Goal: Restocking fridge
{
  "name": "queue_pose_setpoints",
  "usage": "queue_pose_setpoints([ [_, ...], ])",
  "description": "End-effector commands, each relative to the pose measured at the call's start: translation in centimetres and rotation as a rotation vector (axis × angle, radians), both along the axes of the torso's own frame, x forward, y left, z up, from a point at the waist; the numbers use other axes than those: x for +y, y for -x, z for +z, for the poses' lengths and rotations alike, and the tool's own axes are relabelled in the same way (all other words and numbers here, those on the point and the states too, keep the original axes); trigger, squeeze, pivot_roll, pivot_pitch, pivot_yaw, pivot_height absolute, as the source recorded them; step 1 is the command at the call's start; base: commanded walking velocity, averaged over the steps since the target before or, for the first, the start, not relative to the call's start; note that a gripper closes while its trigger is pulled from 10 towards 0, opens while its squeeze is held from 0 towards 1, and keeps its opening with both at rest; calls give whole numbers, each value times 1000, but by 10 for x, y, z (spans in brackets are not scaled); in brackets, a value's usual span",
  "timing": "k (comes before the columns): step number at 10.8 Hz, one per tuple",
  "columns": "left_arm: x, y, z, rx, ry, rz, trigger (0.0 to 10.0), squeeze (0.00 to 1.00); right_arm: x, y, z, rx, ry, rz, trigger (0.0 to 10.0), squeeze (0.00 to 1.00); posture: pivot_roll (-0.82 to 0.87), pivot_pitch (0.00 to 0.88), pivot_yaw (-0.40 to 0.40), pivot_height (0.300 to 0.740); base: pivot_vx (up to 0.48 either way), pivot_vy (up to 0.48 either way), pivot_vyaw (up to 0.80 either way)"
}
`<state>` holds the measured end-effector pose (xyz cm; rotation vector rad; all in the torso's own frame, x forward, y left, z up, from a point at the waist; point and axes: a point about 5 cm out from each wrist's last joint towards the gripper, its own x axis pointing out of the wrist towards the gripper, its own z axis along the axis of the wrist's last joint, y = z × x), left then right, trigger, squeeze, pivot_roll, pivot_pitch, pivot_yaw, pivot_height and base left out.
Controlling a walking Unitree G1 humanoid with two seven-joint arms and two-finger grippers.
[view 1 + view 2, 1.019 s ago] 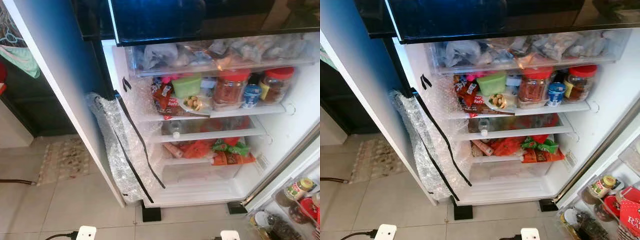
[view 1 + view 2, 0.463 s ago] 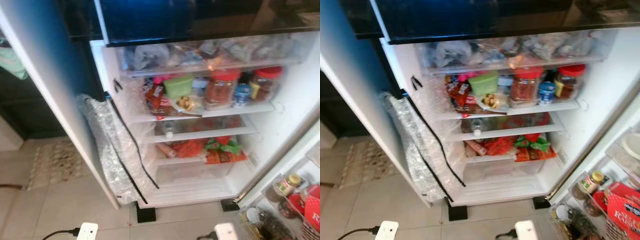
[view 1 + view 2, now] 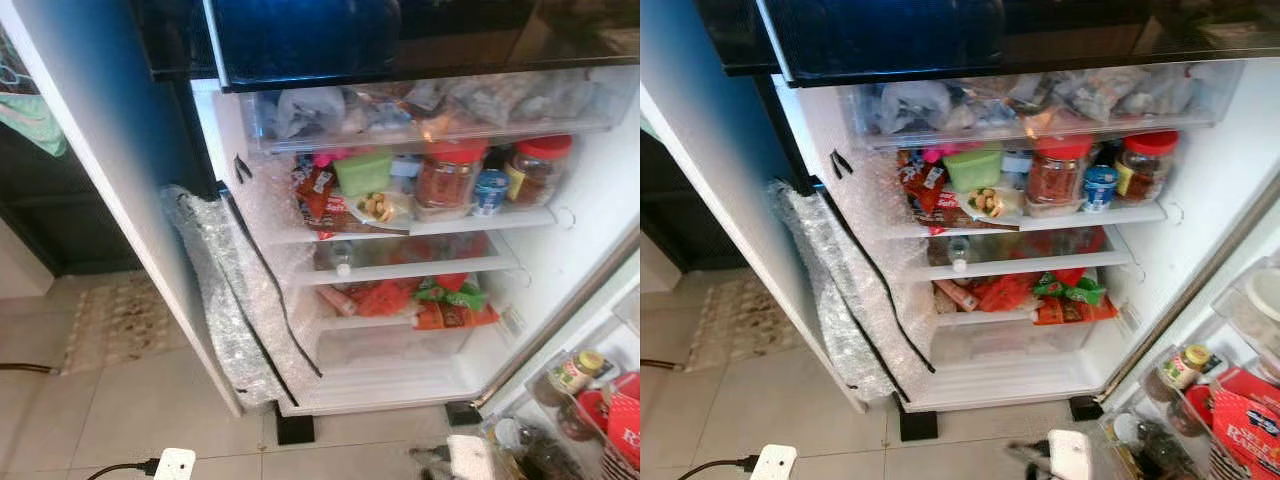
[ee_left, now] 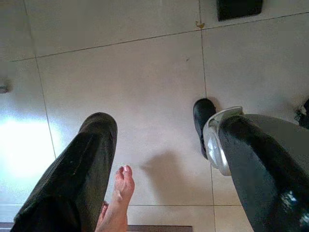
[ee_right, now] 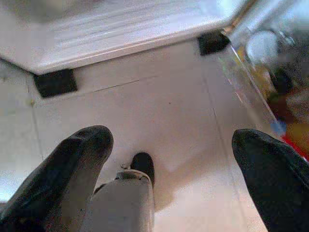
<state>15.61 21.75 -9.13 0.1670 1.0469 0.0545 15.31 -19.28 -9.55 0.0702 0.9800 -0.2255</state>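
Currently facing an open fridge (image 3: 560,300), head camera looking down into it. Left to right: blue side panel (image 3: 110,150) of the fridge, then a sheet of bubble wrap (image 3: 225,300) taped with black strips along the left inner edge. Top drawer (image 3: 430,105) is clear, packed with bags. Shelf (image 3: 430,225) below it: red snack packet (image 3: 318,192), green tub (image 3: 365,172), small bowl of nuts (image 3: 378,207), red-lid jar (image 3: 445,178), small blue cup (image 3: 490,192), second red-lid jar (image 3: 538,170). Next shelf down holds a small white-capped bottle (image 3: 343,258). Below that, orange and green packets (image 3: 420,300) sit on top of the bottom drawer (image 3: 390,345). Far right, the open door rack (image 3: 1200,400) carries jars and a red box (image 3: 1245,425).

Left gripper (image 4: 164,159) hangs low over the tiled floor (image 4: 130,77), jaws apart, empty; a person's bare foot (image 4: 118,198) shows between the fingers. Right gripper (image 5: 174,169) also hangs over the floor near the fridge's front foot (image 5: 55,82), jaws apart, empty.
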Motion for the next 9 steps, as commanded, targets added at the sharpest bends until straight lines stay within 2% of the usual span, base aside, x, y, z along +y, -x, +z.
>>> queue_pose_setpoints([
  [1,3,4,-1,24,-16,-3,10000,0,6,-2,0,8,-10,12,10000,0,16,0,48,740,0,315,0],
  [2,3,4,-1,26,-16,-6,10000,0,10,-4,0,8,-2,88,10000,0,15,0,49,740,0,319,0],
  [5,2,3,-1,26,-8,-7,10000,0,-2,-2,1,11,5,-5,10000,0,10,0,50,740,0,329,0],
  [9,2,4,-1,27,-4,-2,10000,0,-7,6,-2,37,2,-18,10000,0,15,0,50,740,0,351,0],
])
